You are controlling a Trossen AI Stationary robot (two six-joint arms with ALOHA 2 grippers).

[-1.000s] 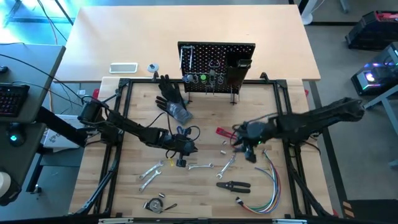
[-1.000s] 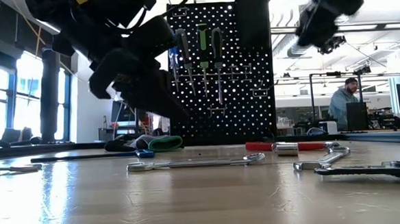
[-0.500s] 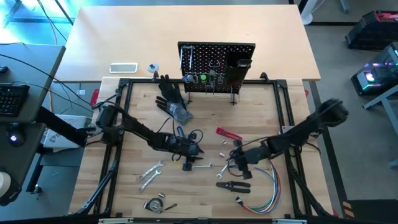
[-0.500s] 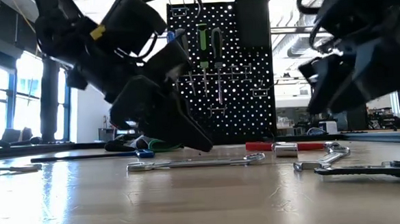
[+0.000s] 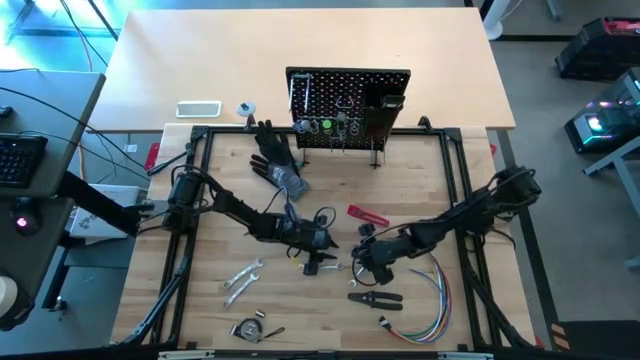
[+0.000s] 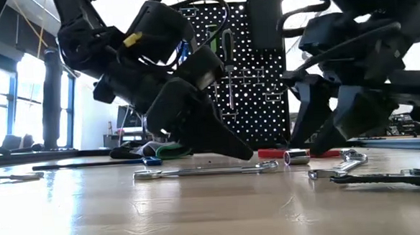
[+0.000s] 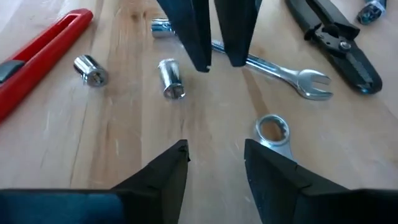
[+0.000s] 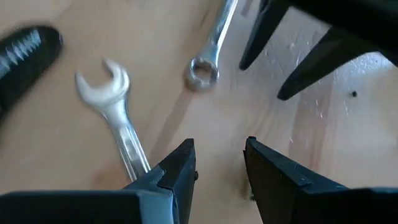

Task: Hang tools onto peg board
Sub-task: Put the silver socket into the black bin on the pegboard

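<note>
Mid-table, left gripper [image 5: 322,262] is hovering part-open, empty; silver wrench [image 5: 326,267] lying just beneath its tips; right gripper [image 5: 366,266] likewise, nearby.

Wrenches [image 5: 322,267] lie mid-table before the peg board [image 5: 347,107], between both arms.

The peg board [image 5: 348,105] stands upright at the far edge of the table, a black panel full of holes, with a black box [image 5: 385,110] on its right side. A few screwdrivers [image 6: 228,59] already hang on it. The other tools lie flat on the wood. A silver wrench [image 6: 205,171] is in the middle, a second wrench [image 5: 242,275] lies more to the left, a red-handled tool [image 5: 368,216] is toward the board, and dark pliers [image 5: 375,297] lie near the front.
</note>
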